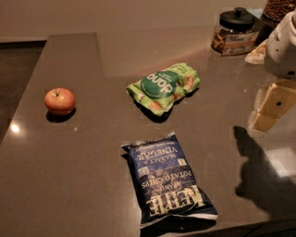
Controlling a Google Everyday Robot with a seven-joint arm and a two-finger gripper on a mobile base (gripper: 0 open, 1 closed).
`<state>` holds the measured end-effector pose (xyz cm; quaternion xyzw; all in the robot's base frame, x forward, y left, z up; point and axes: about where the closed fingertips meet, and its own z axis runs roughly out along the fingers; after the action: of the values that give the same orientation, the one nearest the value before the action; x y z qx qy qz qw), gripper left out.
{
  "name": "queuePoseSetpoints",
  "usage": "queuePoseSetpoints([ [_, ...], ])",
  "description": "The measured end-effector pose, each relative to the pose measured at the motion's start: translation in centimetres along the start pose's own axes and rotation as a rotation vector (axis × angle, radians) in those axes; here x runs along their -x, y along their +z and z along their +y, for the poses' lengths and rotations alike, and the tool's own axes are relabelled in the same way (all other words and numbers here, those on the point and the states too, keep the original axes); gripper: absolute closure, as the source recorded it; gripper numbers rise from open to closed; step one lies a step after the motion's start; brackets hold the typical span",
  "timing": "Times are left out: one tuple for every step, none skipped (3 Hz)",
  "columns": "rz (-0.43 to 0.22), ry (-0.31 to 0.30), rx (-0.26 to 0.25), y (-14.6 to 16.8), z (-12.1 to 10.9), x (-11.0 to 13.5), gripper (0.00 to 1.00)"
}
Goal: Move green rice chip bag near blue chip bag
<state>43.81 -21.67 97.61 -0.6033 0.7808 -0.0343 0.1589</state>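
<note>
Gripper hangs at the right edge, above the table; it is spread open. Green bag lies mid-table, leftward of it in view, long axis slanting up-right. Blue bag lies nearer the camera, apart from the green.

Dark worktop under warm, dim light
The brown worktop is glossy, with a glare spot near its left edge; a pale wall runs behind, and dark floor shows at left.
</note>
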Motion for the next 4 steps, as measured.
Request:
queuePoseSetpoints([
  [-0.001, 0.0, -0.001, 0.0, 0.0, 0.0, 0.0],
  [-0.038, -0.05, -0.01, 1.7, -2.1, 1.8, 0.0],
  [-0.072, -0.105, -0.018, 3.6, -4.3, 3.9, 0.0],
  [-0.119, -0.181, -0.011, 6.3, -7.2, 7.6, 0.0],
])
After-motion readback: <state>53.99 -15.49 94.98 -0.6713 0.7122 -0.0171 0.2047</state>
